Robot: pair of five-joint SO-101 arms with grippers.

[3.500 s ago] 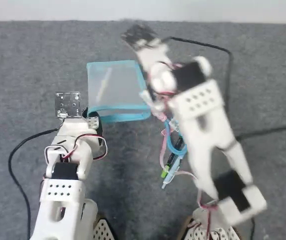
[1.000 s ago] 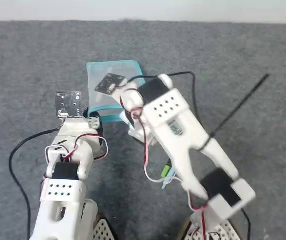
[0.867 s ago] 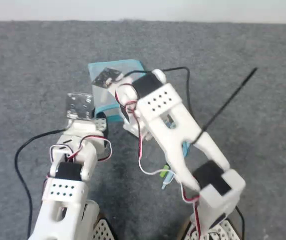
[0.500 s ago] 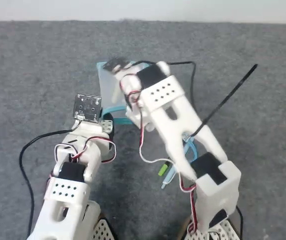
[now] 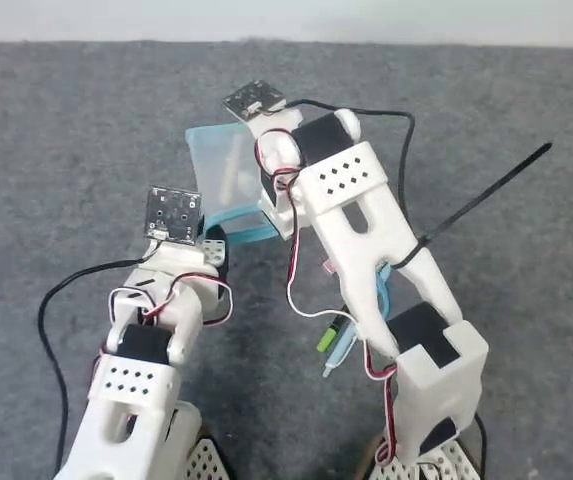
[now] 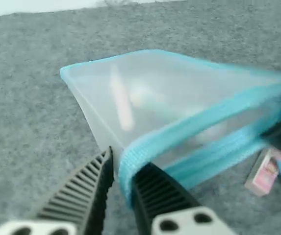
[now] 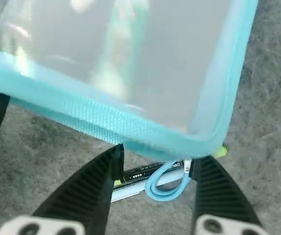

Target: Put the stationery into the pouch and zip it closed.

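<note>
The translucent pouch [image 5: 224, 172] with blue zip trim is held up off the grey mat, its mouth open. My left gripper [image 6: 125, 164] is shut on the blue zip edge [image 6: 130, 161] at the near corner; in the high view the left gripper [image 5: 213, 244] sits just in front of the pouch. A pale stick [image 6: 120, 105] shows through the pouch wall. My right gripper [image 7: 157, 154] is open, its fingers at the near side of the pouch's [image 7: 130, 63] zip rim [image 7: 111, 120]. Pens and a green highlighter [image 5: 338, 335] lie on the mat under the right arm [image 5: 341, 185]. A pink eraser [image 6: 263, 174] lies beside them.
A blue cord loop [image 7: 167, 183] lies over the pens. A black cable [image 5: 481, 200] runs across the mat to the right of the right arm. Another black cable [image 5: 51, 330] loops by the left arm's base. Grey mat [image 5: 66, 120] spreads on all sides.
The right arm came a little lower by the pouch's rim. The left gripper shifted right with the zip edge, and the pouch stayed held up.
</note>
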